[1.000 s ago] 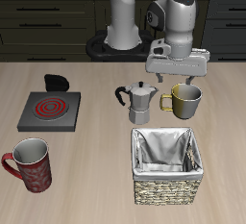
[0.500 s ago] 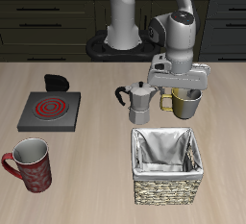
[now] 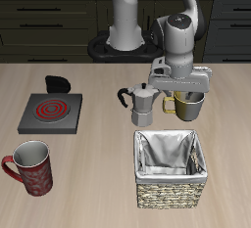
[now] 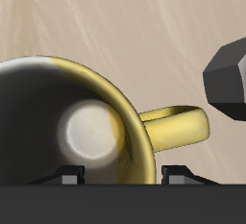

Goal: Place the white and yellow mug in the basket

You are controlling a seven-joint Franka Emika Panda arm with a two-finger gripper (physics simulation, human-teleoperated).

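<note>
The white and yellow mug [image 3: 189, 104] stands upright on the table, just behind the basket [image 3: 171, 167] and beside the silver moka pot [image 3: 144, 103]. My gripper [image 3: 182, 89] is right above the mug, low over its rim, with the jaws apart and nothing held. In the wrist view the mug [image 4: 82, 122] is very close, showing its pale inside and its yellow loop handle [image 4: 183, 124]. My gripper [image 4: 125, 176] straddles the rim by the handle, its fingertips [image 4: 69, 177] barely showing. The basket is wicker with a white-grey cloth lining.
The moka pot's black lid knob [image 4: 229, 79] shows near the mug's handle. A red patterned mug [image 3: 29, 166] stands near the table's front edge. A black stove plate with a red coil [image 3: 50, 112] lies farther back.
My gripper has come down and shifted slightly toward the moka pot, from above the mug to just over its rim. The mug has not moved.
</note>
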